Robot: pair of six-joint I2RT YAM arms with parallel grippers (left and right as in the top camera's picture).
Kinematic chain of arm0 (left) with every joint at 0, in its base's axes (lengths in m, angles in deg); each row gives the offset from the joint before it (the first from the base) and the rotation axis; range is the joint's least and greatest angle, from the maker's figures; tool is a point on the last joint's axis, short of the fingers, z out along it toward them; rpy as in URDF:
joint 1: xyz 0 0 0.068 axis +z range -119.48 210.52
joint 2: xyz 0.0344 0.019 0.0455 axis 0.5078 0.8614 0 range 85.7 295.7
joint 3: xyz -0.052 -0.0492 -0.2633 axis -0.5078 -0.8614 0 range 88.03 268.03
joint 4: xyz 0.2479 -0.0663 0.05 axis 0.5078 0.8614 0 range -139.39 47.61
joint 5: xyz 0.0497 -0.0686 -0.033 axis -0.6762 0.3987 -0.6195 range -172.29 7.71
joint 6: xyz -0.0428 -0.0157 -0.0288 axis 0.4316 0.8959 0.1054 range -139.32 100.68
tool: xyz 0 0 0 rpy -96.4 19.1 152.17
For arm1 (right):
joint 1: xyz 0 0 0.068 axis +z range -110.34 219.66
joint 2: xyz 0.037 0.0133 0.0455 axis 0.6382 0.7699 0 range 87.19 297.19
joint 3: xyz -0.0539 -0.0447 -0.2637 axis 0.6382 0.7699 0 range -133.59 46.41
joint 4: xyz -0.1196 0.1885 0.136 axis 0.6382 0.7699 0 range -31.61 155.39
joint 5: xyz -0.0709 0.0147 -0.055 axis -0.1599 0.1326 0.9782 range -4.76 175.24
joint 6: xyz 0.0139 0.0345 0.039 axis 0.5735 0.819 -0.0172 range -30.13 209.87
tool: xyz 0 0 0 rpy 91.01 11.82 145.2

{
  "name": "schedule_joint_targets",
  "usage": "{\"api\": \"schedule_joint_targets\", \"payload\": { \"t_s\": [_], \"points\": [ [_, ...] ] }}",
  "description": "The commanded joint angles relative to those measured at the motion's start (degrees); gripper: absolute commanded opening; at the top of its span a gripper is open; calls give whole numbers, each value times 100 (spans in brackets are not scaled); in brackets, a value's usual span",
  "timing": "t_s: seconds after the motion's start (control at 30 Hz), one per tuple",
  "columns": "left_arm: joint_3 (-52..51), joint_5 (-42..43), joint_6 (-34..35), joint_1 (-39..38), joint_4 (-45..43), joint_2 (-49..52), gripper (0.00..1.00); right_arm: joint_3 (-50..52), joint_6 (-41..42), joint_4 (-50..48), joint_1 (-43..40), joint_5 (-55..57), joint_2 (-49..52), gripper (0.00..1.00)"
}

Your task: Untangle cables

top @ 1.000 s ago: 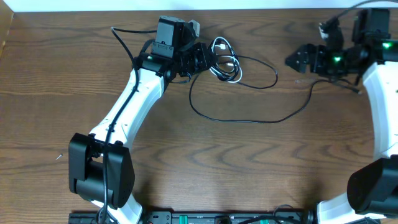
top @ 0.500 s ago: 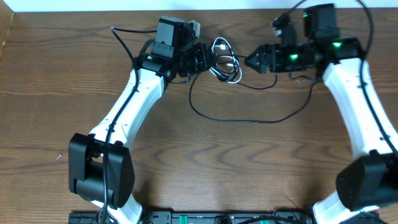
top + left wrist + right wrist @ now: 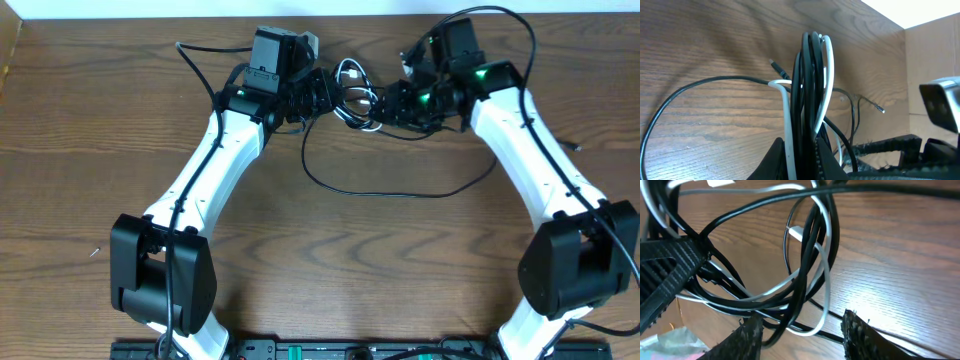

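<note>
The cables [image 3: 355,95] form a tangle of black and white loops at the back middle of the table, with one long black loop [image 3: 400,193] trailing toward the front. My left gripper [image 3: 322,95] is shut on the bundle; in its wrist view the black and white cords [image 3: 810,90] rise straight from between its fingers [image 3: 802,160]. My right gripper [image 3: 385,105] has come up to the tangle from the right. Its jaws [image 3: 802,335] stand apart, with the lower loops [image 3: 805,265] hanging between them, nearer the left finger.
A thin black cord end [image 3: 572,145] lies on the wood at the far right. The right arm's own thick cable [image 3: 500,20] arcs above its wrist. The table's back edge [image 3: 150,18] runs close behind both grippers.
The right arm has swept left from the far right of the table to the tangle, its jaws narrowing on the way. The left arm has held still with the bundle.
</note>
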Motion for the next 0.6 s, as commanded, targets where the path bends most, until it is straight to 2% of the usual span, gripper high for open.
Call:
{"api": "schedule_joint_targets", "payload": {
  "t_s": [0.0,0.4,0.57],
  "points": [
    [101,-133,-76,15,-7,-203,8,-68,417,-31,120,188,138,46],
    [101,-129,59,-17,-7,-203,8,-63,925,-544,321,420,603,35],
    [101,-129,79,-72,-9,-203,8,-61,990,-632,372,417,892,25]
  ]
}}
